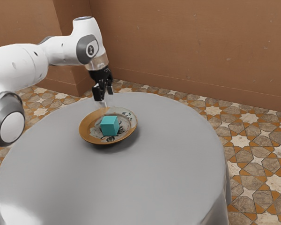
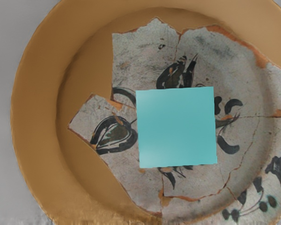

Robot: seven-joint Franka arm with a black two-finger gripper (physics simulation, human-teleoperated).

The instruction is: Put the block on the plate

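Observation:
My gripper [image 1: 105,96] hangs above the rear part of the plate, its fingers apart and nothing between them. Below it, the teal block [image 1: 109,126] rests on the middle of the orange-brown plate [image 1: 87,126], with a gap separating it from the gripper. Seen from above in the wrist view, the block [image 2: 177,127] lies on the patterned centre of the plate [image 2: 35,112], well inside the rim on every visible side.
The plate stands on a round table with a grey cloth [image 1: 145,173], towards the table's back edge. Behind the table are a patterned tile floor [image 1: 248,140] and a brown wall [image 1: 192,47].

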